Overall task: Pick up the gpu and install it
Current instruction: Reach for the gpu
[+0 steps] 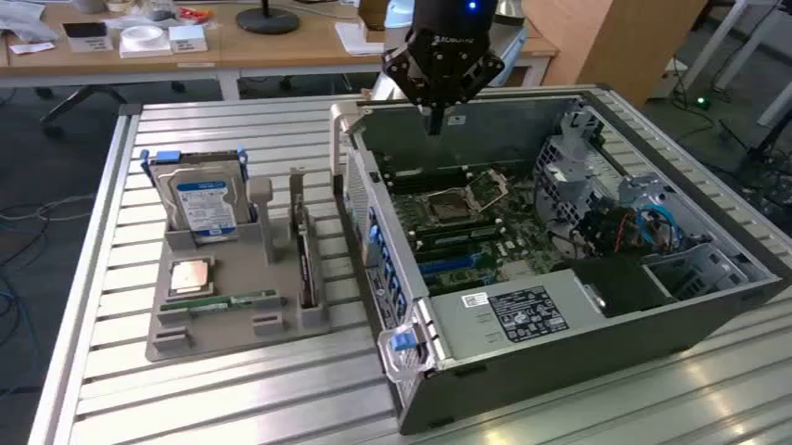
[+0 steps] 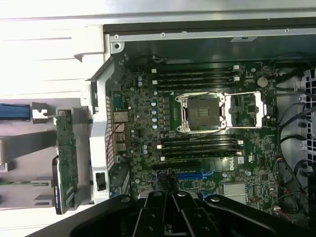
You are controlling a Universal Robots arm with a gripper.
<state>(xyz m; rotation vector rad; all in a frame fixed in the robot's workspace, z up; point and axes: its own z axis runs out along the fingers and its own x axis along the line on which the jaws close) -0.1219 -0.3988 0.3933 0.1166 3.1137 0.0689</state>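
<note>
The gpu (image 1: 304,258) stands on edge in a slot of the grey parts holder (image 1: 236,324), on the exterior view's left of the open computer case (image 1: 557,324). In the wrist view the gpu (image 2: 66,158) shows edge-on as a green board beside the case's rear wall. My gripper (image 1: 433,125) hangs above the far end of the case, over the motherboard (image 1: 458,222), well apart from the gpu. Its fingers (image 2: 165,210) are shut together with nothing between them.
The holder also carries a hard drive with a blue-white label (image 1: 204,199), a processor chip (image 1: 188,275) and a memory stick (image 1: 221,301). The motherboard shows an open processor socket (image 2: 202,112) and a blue card slot (image 2: 190,175). A slatted metal table (image 1: 185,399) lies beneath everything.
</note>
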